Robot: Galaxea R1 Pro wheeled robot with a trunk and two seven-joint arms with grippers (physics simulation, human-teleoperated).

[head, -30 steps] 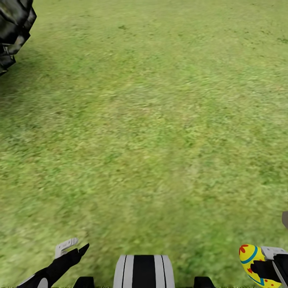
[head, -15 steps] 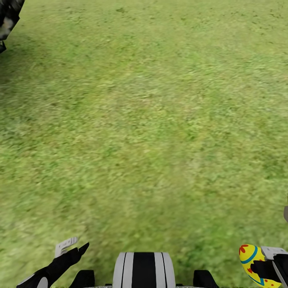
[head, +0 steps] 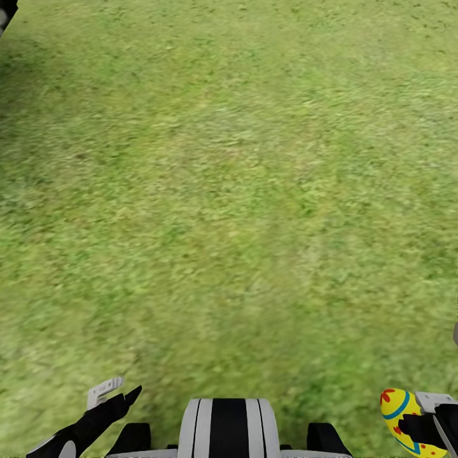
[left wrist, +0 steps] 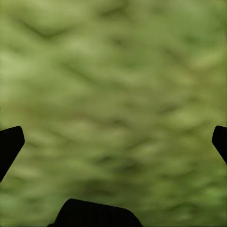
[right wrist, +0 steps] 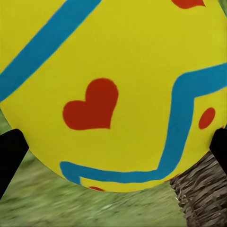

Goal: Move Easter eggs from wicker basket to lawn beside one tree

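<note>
One Easter egg [head: 397, 407], yellow with blue bands and red marks, is held low at the right of the head view, with my right gripper [head: 410, 421] shut on it. In the right wrist view the egg [right wrist: 113, 71] is very close, between the dark fingertips [right wrist: 9, 153]. My left gripper [head: 117, 393] hangs open over the lawn [head: 229, 191] with nothing in it, and its wrist view has only blurred grass [left wrist: 113, 94] between the fingers. A brown woven-looking surface [right wrist: 203, 196] sits behind the egg; I cannot tell whether it is the wicker basket.
Green mottled grass stretches ahead in every direction. A dark scrap of foliage [head: 4, 13] touches the far left corner of the head view, with a shadow on the grass below it. My striped base [head: 228, 426] is at the near edge. A small grey piece [head: 455, 333] is at the right edge.
The whole head view has shifted, so the camera moved: the dark foliage slid up and left almost out of the picture. Both arms keep their pose, and the egg stays in the right gripper.
</note>
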